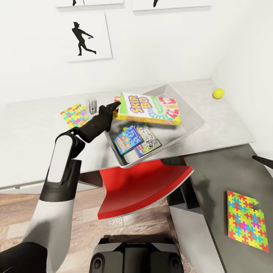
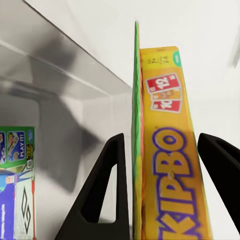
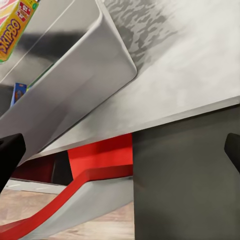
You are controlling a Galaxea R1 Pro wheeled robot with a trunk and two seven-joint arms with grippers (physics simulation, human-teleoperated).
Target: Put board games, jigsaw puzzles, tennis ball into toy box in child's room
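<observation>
Left gripper point(image 1: 115, 107) pinches Skip-Bo game point(image 1: 149, 110) above toy box point(image 1: 191, 121) | right fingers point(image 3: 10, 152) spread, seemingly empty | lower flat beside boxed games point(image 1: 136, 139), then release

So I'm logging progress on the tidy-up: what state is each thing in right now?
Skip-Bo board game: held by the left gripper, above the toy box.
Toy box: open, two board games lying flat inside.
Tennis ball: on the table, outside the box.
Jigsaw puzzles: both flat on the table, outside the box.
Right gripper: open, empty.
</observation>
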